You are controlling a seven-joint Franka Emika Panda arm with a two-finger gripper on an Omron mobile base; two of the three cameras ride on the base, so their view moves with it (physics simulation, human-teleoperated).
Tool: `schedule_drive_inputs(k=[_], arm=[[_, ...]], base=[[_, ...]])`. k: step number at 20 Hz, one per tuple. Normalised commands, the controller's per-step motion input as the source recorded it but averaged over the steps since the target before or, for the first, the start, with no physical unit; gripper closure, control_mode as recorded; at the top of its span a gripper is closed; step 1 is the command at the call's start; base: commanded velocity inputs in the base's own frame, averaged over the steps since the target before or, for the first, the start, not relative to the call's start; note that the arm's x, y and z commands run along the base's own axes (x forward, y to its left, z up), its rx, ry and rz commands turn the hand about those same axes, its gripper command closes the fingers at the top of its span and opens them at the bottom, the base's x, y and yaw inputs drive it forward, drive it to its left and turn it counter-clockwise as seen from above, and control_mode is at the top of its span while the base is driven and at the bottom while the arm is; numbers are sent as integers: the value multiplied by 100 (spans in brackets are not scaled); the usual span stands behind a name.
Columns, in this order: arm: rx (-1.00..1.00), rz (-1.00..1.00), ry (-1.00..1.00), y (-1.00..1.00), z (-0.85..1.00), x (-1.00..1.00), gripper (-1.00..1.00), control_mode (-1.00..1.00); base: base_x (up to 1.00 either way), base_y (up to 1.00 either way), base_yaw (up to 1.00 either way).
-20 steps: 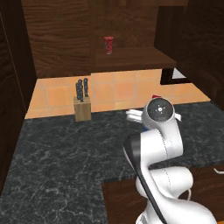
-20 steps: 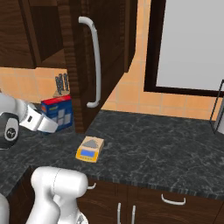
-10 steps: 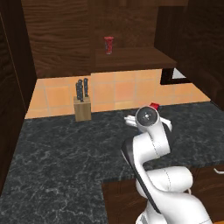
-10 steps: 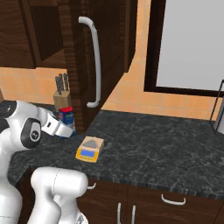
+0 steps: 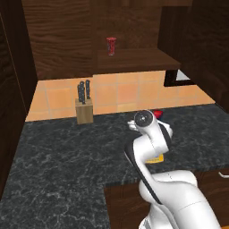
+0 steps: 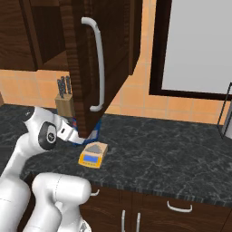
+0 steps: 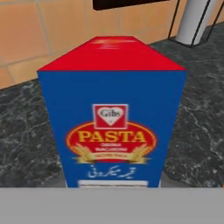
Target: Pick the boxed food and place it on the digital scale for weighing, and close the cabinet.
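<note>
The boxed food (image 7: 111,118) shows close up in the hand view, with a blue face bearing a pasta label and a red top. My gripper (image 6: 80,138) is shut on it, holding it just above the counter, behind the digital scale (image 6: 93,155). In the right base view only a blue edge of the boxed food (image 6: 93,134) shows past the cabinet door. In the left base view a red corner of the boxed food (image 5: 158,114) peeks out behind my arm, with the scale's yellow edge (image 5: 155,159) below. The cabinet (image 5: 134,58) stands open, its door (image 6: 86,54) swung out over the counter.
A knife block (image 5: 84,112) stands by the tiled back wall. A small red cup (image 5: 111,46) sits on the cabinet shelf. A grey metal post (image 6: 225,113) rises at the counter's right end. The open door's silver handle (image 6: 99,68) hangs just above the scale.
My arm has swung right and lower, carrying the boxed food from near the knife block to behind the scale under the open door. The scale and door have not moved.
</note>
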Motion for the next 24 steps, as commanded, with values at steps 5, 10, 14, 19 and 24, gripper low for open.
schedule_drive_inputs(k=[5,10,14,19,24], arm=[[-1,-5,1,-2,-38,26,100,-100],[0,-2,-1,-8,-60,15,100,-100],[0,0,0,-16,-30,34,100,-100],[0,0,0,-1,-11,22,100,-100],[0,0,-3,0,-32,0,100,-100]], base=[[0,0,0],[0,0,0],[0,0,0],[0,0,0],[0,0,0]])
